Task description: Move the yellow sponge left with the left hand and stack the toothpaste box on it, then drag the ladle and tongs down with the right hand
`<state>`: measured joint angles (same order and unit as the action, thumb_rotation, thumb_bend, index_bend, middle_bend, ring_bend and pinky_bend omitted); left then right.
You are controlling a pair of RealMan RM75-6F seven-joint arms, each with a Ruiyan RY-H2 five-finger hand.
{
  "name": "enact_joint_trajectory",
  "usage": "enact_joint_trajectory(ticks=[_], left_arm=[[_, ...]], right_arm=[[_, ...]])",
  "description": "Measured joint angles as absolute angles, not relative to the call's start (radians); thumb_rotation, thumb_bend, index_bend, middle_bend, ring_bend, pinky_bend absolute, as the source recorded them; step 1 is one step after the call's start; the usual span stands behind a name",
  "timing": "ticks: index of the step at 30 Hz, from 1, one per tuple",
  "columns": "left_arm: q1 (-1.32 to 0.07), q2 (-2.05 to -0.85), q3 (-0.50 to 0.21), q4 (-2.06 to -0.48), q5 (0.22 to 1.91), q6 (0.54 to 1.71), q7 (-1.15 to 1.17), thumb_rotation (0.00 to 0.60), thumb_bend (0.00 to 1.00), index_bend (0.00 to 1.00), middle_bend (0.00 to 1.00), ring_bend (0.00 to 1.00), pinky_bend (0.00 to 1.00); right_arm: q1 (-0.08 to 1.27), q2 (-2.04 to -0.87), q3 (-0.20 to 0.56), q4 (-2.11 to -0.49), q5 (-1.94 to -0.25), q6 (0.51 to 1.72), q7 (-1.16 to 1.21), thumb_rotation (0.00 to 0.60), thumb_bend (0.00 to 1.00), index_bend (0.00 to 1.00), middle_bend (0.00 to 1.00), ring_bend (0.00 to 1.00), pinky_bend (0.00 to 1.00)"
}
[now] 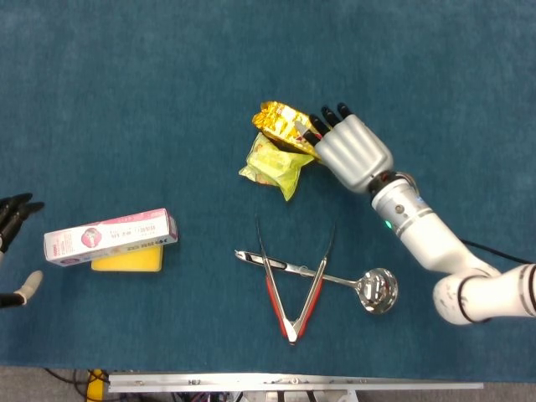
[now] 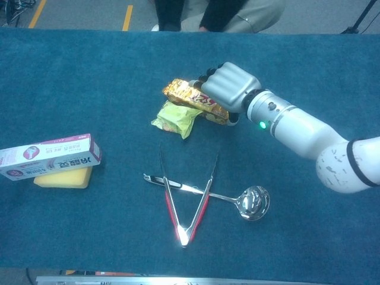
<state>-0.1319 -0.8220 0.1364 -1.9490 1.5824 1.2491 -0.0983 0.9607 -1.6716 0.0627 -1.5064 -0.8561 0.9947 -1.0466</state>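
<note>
The pink-and-white toothpaste box lies on top of the yellow sponge at the left. The red-handled tongs lie in a V with the steel ladle crossing them, near the table's front. My right hand is well beyond them. It lies over the right end of a gold snack packet, fingers reaching across it and thumb by its near edge. My left hand shows at the left edge, fingers apart and empty.
A yellow-green packet lies against the gold packet's near side. The blue cloth table ends at a metal front edge. A person sits behind the far edge.
</note>
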Motion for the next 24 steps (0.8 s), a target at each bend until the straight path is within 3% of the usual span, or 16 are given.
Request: enact_joint_trajectory(ticks=[24], left_arm=[[-0.121,-0.817,0.145,-1.915,1.587,1.258,-0.153,0.600,0.34,0.11,0.07,0.05,0.19]], right_arm=[[1.014,-1.852,0.206,-1.170,-0.733,1.040,-1.055,0.600,0.00,0.00,0.19,0.15,0.24]])
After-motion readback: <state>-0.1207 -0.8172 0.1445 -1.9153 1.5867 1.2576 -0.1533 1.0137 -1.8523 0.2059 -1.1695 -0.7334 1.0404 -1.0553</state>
